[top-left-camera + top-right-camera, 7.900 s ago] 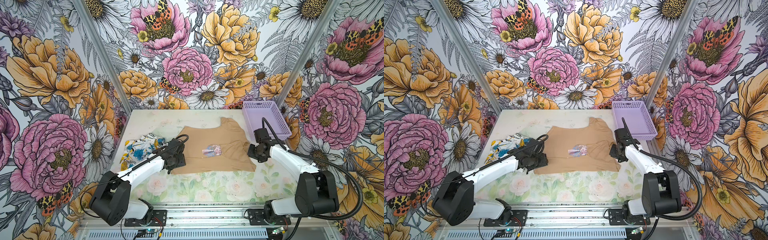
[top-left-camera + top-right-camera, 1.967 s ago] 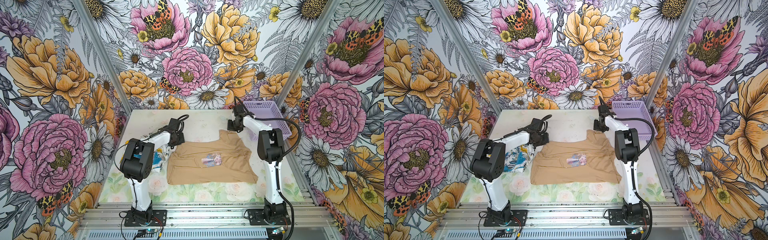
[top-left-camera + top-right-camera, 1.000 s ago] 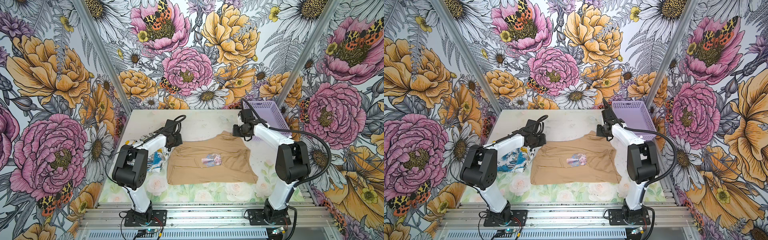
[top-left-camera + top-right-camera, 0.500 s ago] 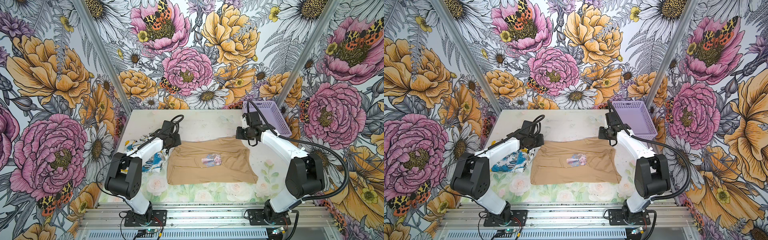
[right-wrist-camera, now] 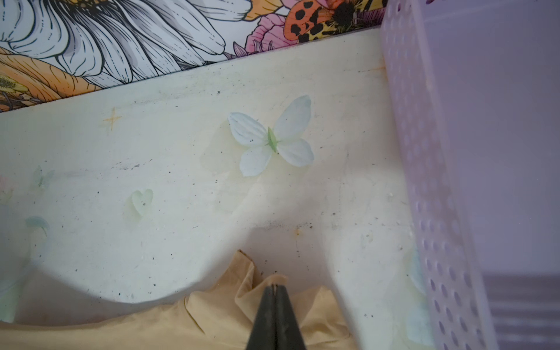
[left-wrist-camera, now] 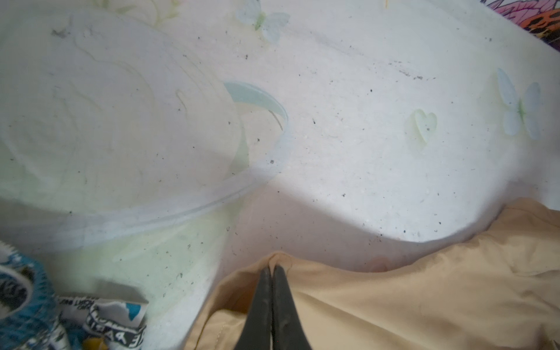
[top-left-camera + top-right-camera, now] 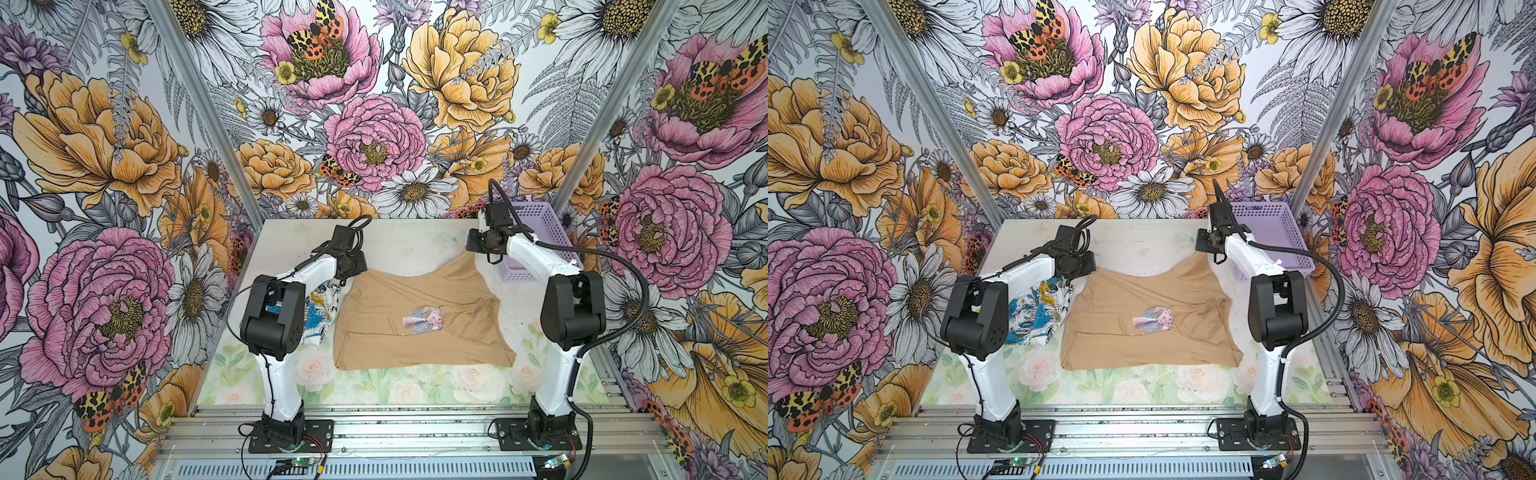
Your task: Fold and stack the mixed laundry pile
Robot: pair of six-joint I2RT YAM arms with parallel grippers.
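The tan-beige garment (image 7: 415, 328) (image 7: 1142, 332) lies spread mid-table, with a small pastel picture (image 7: 422, 324) on it. My left gripper (image 7: 353, 272) (image 6: 271, 268) is shut on its far left corner. On the far right corner my right gripper (image 7: 473, 249) (image 5: 275, 285) is shut, beside the basket. The far edge sags between the two held corners. A white garment with blue and yellow patches and black lettering (image 7: 320, 307) (image 7: 1034, 311) (image 6: 30, 303) lies crumpled left of the tan one, partly under my left arm.
A lavender perforated basket (image 7: 540, 224) (image 7: 1271, 232) (image 5: 454, 181) stands at the back right corner, close to my right gripper. Flowered walls close the table in on three sides. A metal rail with both arm bases runs along the front edge.
Both grippers have drawn the tan garment's far corners back toward the rear wall. The far edge, straight half a second ago, now dips between them.
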